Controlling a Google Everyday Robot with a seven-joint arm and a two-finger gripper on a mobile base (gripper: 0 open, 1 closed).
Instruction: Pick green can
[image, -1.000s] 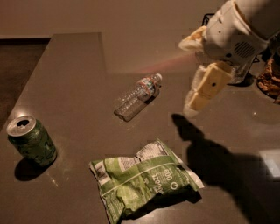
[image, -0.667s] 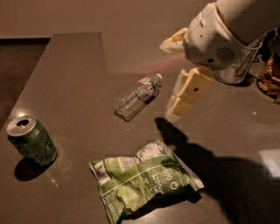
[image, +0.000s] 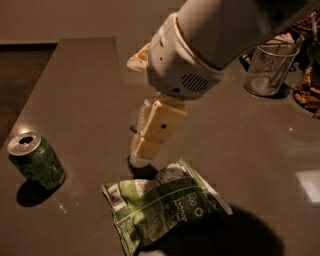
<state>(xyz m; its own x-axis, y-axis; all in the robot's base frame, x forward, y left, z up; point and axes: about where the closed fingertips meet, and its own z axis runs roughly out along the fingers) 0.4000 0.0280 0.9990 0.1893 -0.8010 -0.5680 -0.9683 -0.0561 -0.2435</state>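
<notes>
Over the table (image: 75, 100), your gripper (image: 137, 110) hangs spread wide, empty, lower finger (image: 157, 125) just above the bag (image: 165, 207), having swung left since a second ago. Can (image: 36, 160) stands upright far left, well apart.

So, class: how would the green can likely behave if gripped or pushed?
The green can stands upright on the smooth table, so a high push would probably tip it, and then it could roll. Its metal wall looks likely to dent under a hard squeeze. The gripper hangs open by the chip bag, clear of the can.
</notes>
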